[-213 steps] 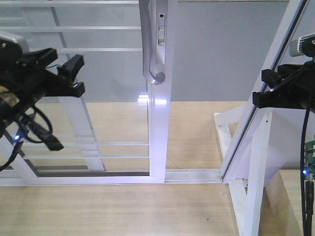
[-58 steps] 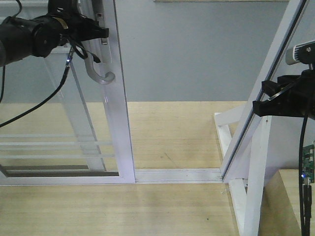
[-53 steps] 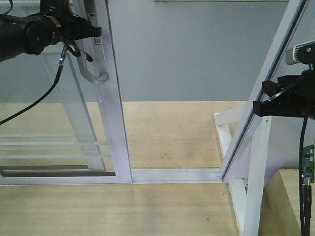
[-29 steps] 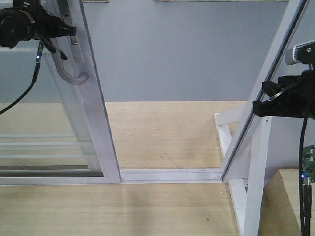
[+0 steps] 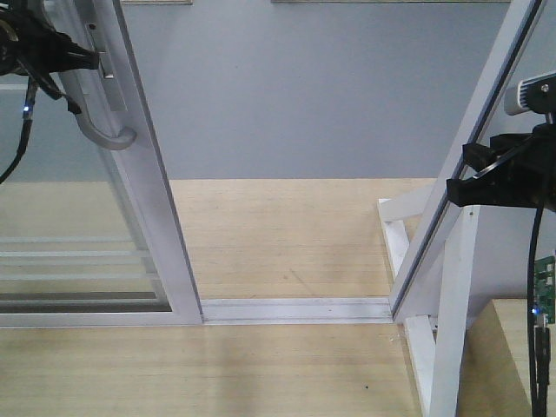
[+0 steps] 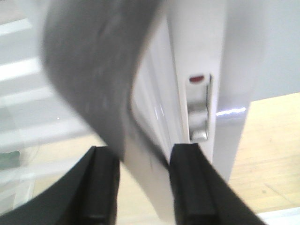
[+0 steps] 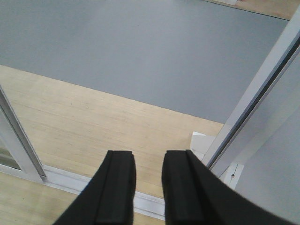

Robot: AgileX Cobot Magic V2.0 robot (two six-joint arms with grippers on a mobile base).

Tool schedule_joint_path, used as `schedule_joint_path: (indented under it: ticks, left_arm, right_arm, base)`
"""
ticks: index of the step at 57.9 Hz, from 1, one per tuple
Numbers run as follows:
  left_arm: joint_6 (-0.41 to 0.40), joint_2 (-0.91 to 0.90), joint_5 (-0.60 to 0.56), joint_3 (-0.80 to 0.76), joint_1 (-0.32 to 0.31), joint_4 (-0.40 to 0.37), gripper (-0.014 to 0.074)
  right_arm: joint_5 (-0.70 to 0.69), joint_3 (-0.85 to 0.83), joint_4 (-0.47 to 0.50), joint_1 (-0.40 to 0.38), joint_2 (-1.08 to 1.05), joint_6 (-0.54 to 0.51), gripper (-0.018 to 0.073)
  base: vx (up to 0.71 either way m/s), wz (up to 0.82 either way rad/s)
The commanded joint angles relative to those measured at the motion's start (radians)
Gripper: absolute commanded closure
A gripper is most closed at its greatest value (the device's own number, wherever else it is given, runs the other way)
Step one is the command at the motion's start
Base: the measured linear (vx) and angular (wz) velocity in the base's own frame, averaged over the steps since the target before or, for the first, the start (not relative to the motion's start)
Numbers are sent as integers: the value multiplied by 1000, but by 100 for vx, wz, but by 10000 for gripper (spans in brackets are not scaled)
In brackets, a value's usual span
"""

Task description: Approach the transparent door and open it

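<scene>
Front view: transparent door (image 5: 143, 208) has slid further left; my left claw (image 6: 140, 164) grips its handle (image 5: 100, 109). Opening nearly done.

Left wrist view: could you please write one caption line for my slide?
Left gripper fingers straddling the grey pull handle of the transparent door, beside its latch.

We see the transparent door (image 5: 78, 217) as clear glass in glossy white framing, its handle (image 5: 102, 117) smooth grey metal, over a matt, pale wood-grain floor (image 5: 287, 243).
</scene>
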Motion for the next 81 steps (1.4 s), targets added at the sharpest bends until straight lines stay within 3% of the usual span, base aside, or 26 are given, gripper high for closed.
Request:
schedule_joint_path:
  ticks: [1,22,35,47,66,81]
  left_arm:
    - [-11,-133,-103,71,-10,-14,251]
    - [-15,-453,-226,427,-10,-39,251]
    - [-100,-673,-381,610,-14,-138,251]
    - [-116,-778,-344,686,-14,-139,251]
    - [-117,-789,-313,713,-14,-140,253]
    - [-84,-1089,-420,1005,-14,-140,354]
  right_arm:
    - [-73,-30,-8,-5,-20,-5,289]
    - [-70,-30,-7,-5,-20,-5,289]
    - [-70,-30,-7,-5,-20,-5,289]
    - [-70,-30,-7,-5,-20,-5,289]
    - [-69,-30,-7,-5,-20,-5,289]
    - [-70,-30,-7,-3,-20,-5,289]
  base:
    - [0,0]
    - [0,0]
    - [0,0]
    - [0,0]
    - [0,0]
    - [0,0]
